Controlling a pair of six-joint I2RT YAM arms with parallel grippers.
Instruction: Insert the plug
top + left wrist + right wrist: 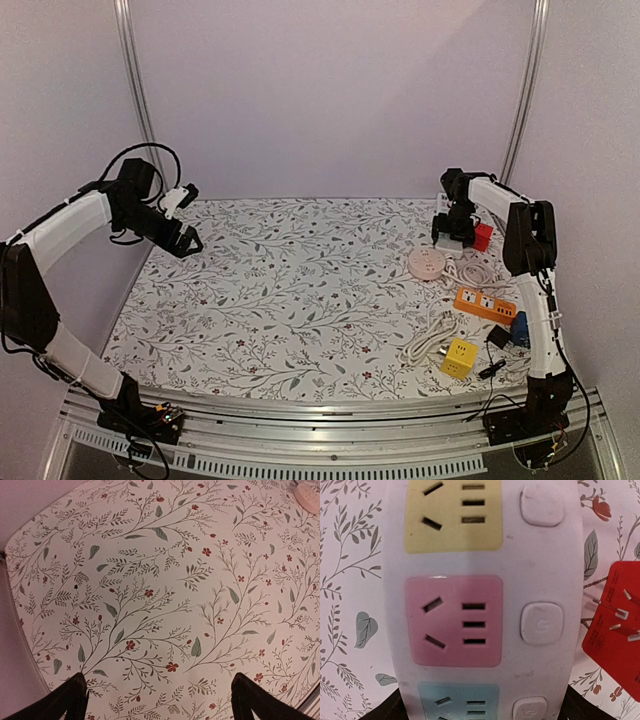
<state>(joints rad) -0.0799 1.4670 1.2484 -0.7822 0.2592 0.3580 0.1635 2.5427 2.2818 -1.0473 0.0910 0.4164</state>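
Right wrist view looks straight down past the right claw [482, 709], whose two dark fingertips [390, 712] peek out at the bottom edge on either side of a white power strip [485, 575]; they sit close against its flanks, but whether they press it or merely straddle it I cannot tell. The strip fills that view, showing a yellow socket panel, a pink one below it and a blue one nearest the claw, each with a white button to its right. Just beside the strip's right edge lies the red plug [615, 630], its metal prongs bare and in none of the sockets. Top external view shows neither the white strip's socket faces nor the red plug's prongs: there the strip is mostly hidden under the claw at the far right of the flowered counter [300, 290], and the plug is only a small red block just to its right. That view does give what the wrist camera misses, namely a round pale socket [427, 263], an orange strip [485, 304], a white cable [428, 340] and a yellow cube socket [460, 357], ranged nearer along the right side. Left wrist view shows the left claw [160, 700] released, its fingers spread wide with only the floral print between them; the top view places it raised at the far left, well apart from the plug
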